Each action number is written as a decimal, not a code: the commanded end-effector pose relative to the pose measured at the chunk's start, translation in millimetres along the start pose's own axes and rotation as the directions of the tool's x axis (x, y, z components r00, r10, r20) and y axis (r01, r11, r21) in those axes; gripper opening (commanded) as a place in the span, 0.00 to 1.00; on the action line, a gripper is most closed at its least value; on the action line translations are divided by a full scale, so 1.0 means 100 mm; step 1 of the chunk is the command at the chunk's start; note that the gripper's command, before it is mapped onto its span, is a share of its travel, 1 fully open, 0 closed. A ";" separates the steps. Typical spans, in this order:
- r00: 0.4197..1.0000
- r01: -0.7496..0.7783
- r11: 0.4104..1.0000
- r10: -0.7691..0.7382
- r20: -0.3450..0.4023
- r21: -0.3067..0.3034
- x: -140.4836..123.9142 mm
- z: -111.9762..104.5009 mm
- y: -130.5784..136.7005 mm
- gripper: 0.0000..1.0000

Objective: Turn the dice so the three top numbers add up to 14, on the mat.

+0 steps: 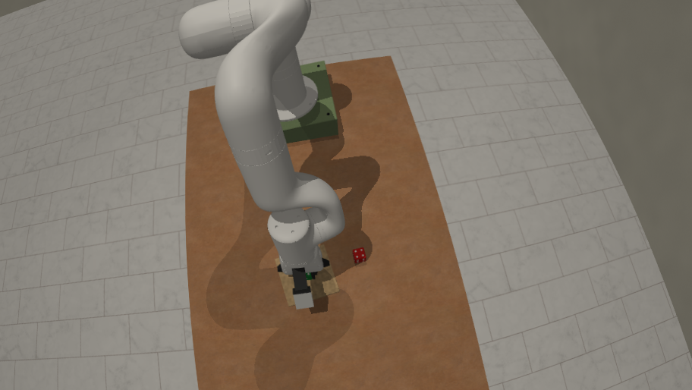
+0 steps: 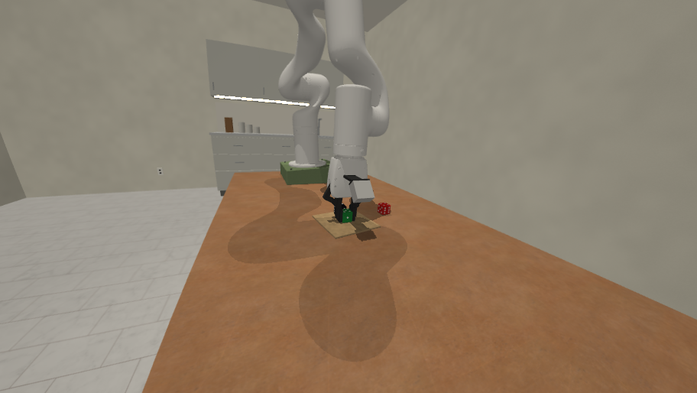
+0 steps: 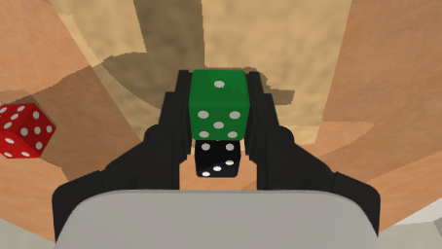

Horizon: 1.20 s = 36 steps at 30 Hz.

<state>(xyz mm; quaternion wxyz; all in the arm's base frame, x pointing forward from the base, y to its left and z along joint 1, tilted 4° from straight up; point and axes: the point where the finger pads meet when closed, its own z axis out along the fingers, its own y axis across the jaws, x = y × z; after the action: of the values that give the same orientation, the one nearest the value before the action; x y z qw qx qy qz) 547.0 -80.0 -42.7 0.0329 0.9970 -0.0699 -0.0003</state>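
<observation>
My gripper (image 3: 218, 89) points down over the tan mat (image 2: 346, 223) and is shut on the green die (image 3: 219, 104), one black finger on each side. In the wrist view the green die shows a five facing the camera and a one on the face beyond it. It sits low at the mat in the exterior view (image 2: 347, 215); I cannot tell whether it touches. The black die (image 3: 217, 159) lies right behind the green one, between the fingers' bases. The red die (image 2: 384, 208) lies on the bare table, off the mat to the right; it also shows in the top view (image 1: 359, 255).
The arm's green base block (image 1: 312, 104) stands at the far end of the brown table. The table's right edge runs a short way beyond the red die. Cabinets stand against the back wall.
</observation>
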 end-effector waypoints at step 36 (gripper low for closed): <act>1.000 0.000 1.000 0.000 -0.002 0.000 0.01 -0.19 0.00 0.47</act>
<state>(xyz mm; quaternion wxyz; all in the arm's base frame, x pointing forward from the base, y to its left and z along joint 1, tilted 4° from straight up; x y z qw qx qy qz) 547.4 -79.1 -28.7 0.0331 0.9970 -0.0699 0.0001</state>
